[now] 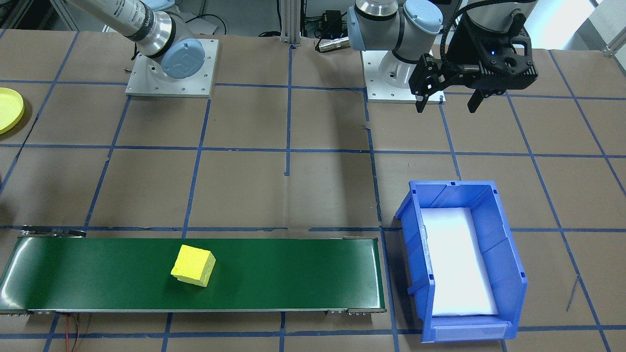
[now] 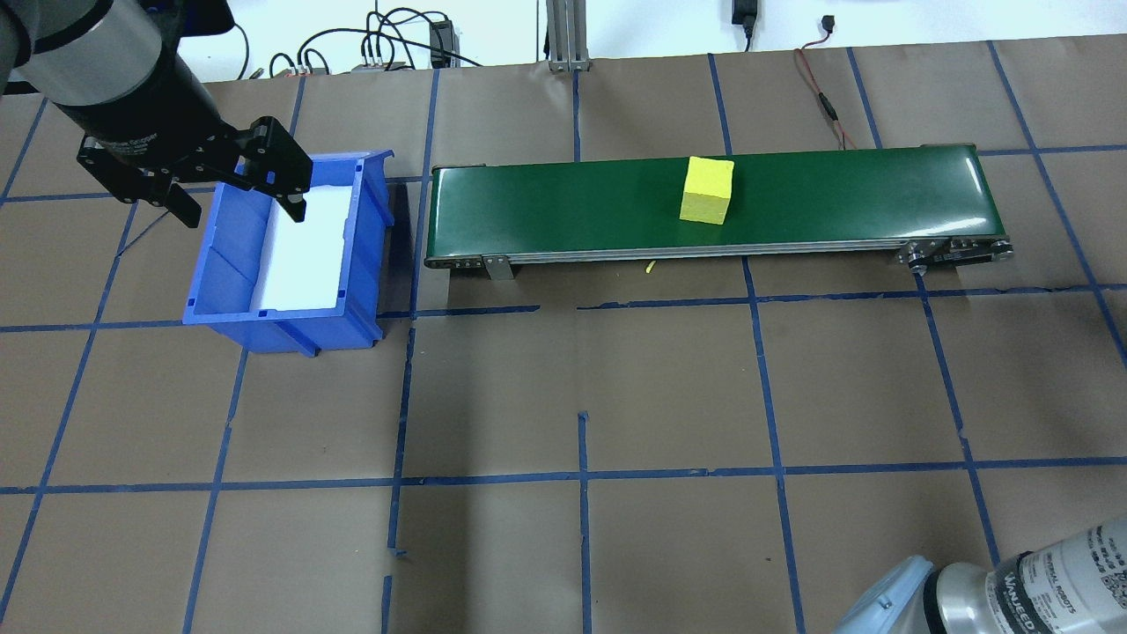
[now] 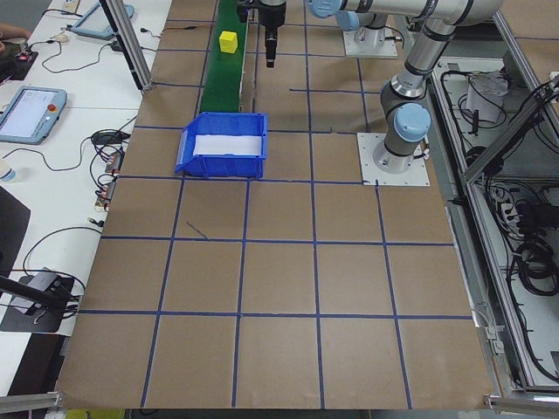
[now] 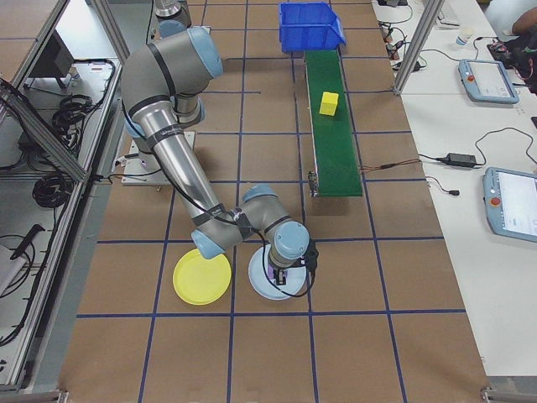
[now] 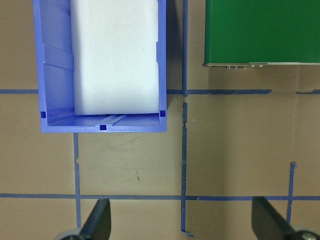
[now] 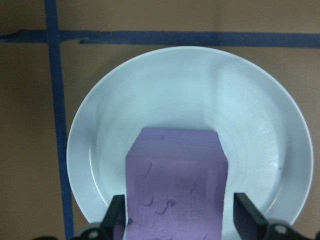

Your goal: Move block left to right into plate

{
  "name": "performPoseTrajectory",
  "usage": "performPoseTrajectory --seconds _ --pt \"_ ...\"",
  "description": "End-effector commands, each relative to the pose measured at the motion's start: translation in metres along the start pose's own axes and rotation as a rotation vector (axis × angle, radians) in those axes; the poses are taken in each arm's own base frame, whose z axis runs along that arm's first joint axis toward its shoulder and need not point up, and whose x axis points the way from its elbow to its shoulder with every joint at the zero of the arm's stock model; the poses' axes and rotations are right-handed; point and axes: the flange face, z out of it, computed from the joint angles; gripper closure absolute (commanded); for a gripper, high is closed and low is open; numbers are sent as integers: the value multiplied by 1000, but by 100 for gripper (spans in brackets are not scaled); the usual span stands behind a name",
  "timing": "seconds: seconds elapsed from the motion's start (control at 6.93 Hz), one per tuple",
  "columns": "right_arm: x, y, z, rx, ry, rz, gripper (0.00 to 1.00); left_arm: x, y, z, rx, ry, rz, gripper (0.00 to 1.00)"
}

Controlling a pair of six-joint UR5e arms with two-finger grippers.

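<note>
**One block waiting on the belt, another between my right fingers**

The conveyor belt [image 2: 572,198] runs off to the side of my left gripper [image 1: 446,108], which hangs wide open and empty by the blue bin [image 2: 290,326], probably parked.

The yellow plate [image 4: 201,277] lies just beside my right gripper [image 6: 180,225], which is low over a pale plate [image 6: 200,85].

Its fingers flank a rough purple block [image 6: 175,185]; I cannot tell if they pinch it.

The yellow block [image 2: 707,190], a matte cube, sits on the belt well apart from both.

The worktop [image 2: 563,396] is viewed from behind the robot and, facing it, from across; both views share the green conveyor [image 1: 195,274]. Each end is covered lengthwise. The blue bin [image 5: 102,65] and a white plate [image 6: 187,135] are seen closely from the wrists.
</note>
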Motion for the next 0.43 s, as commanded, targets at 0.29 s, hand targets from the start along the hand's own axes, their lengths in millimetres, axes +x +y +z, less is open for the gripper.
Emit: performPoseTrajectory --seconds 0.29 --pt "-22 -3 -64 81 63 -14 0 -1 0 1 -1 0 0 0"
